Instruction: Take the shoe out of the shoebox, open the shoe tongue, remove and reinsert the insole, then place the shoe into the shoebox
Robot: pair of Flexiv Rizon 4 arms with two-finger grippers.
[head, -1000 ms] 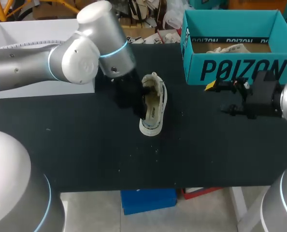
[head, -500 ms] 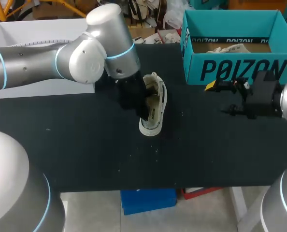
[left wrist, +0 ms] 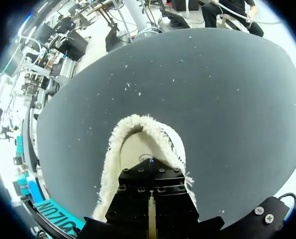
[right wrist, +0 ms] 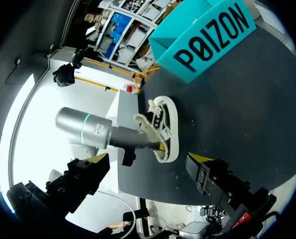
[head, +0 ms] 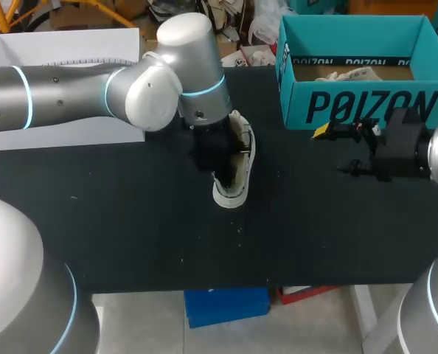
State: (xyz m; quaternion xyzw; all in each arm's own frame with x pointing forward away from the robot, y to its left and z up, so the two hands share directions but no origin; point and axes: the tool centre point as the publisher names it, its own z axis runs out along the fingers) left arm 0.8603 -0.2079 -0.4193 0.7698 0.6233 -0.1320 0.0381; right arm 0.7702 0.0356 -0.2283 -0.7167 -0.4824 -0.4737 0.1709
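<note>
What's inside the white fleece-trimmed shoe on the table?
The left gripper is inside the white shoe, a pale insole showing ahead of it. Whatever lies under the gripper is covered.

Left arm (head: pixel 145 96) over shoe (head: pixel 232 192), shoebox (head: pixel 359 107) wall behind right hand (head: pixel 333 151), gap between shoe and shoebox

The left arm (head: pixel 94 92) swings in toward the middle of the table over this last second, and its big silver wrist joint (head: pixel 193 63) slides along with it. The left gripper (head: pixel 214 151) starts just beside the shoe (head: pixel 242 158) and is now right over its opening, hiding more of that side of the shoe.
</note>
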